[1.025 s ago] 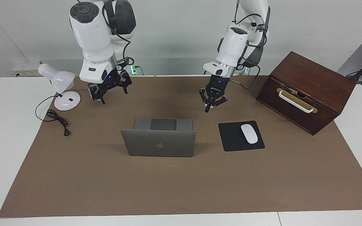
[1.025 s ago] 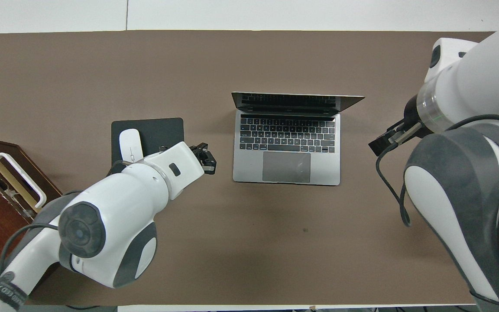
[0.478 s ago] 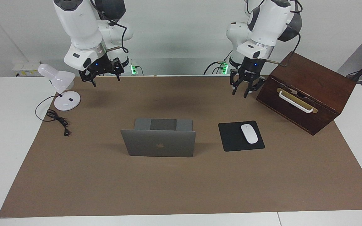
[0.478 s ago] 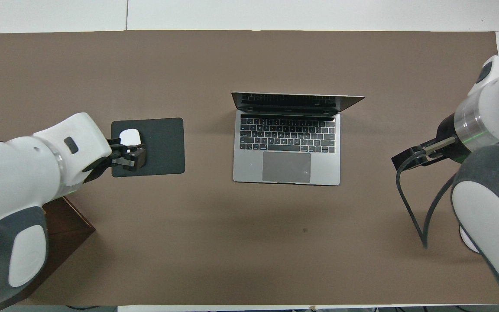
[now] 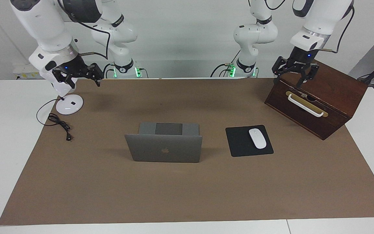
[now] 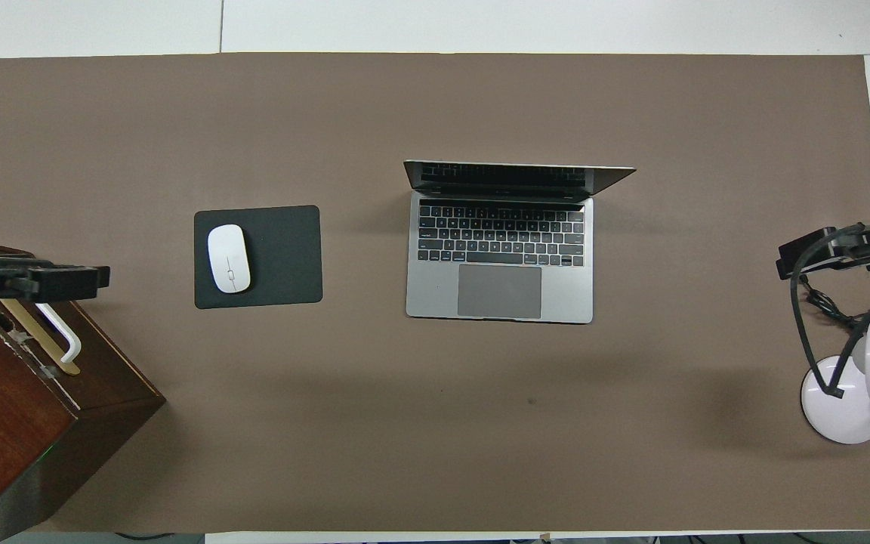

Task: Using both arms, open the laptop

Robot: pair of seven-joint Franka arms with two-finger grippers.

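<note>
The laptop (image 5: 164, 146) stood open mid-mat, beside the mouse pad (image 5: 248, 140). It looked stiff, smooth and fragile; its lid's edge seemed the best hold. Left gripper (image 5: 295, 69) hung spread over the box (image 5: 323, 94); right gripper (image 5: 76, 73), spread, over the lamp (image 5: 64, 94).

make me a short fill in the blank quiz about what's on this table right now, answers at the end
1. The laptop's lid stands ____.
2. The white mouse lies on the black ____.
3. The left hand hangs over the wooden ____.
4. The right hand is up beside the white ____.

Missing words: open; mouse pad; box; lamp.
</note>
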